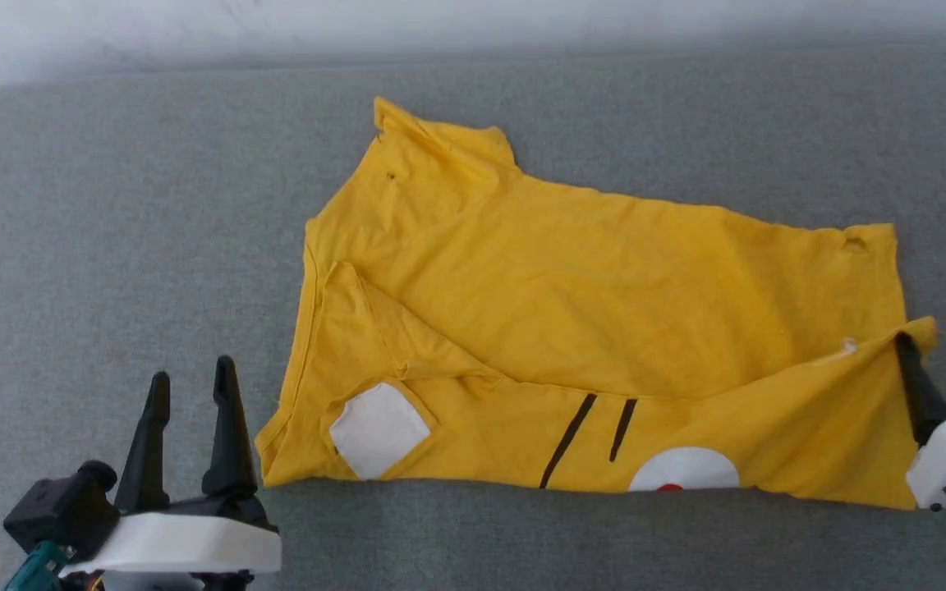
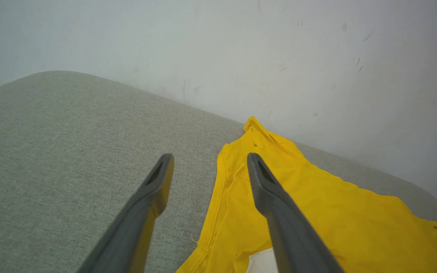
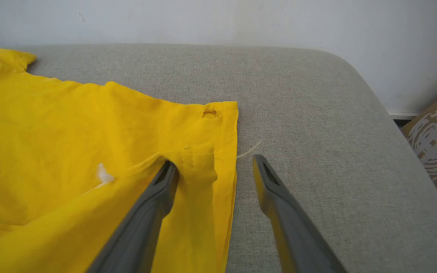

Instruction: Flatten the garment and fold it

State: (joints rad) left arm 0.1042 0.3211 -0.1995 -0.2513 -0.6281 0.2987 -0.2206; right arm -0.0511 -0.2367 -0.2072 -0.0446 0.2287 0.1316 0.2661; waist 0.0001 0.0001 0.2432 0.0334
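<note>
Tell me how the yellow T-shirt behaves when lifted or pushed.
The thin yellow cotton T-shirt lies folded over itself, so it would probably hang limp. Pushed, it likely bunches on the textured grey fabric surface. The small hole near its edge might tear further.

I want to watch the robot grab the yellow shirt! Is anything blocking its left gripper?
No, nothing visible is in the way. The left gripper is open, just beside the near left corner of the yellow shirt, and there is just bare grey padded surface between them.
</note>
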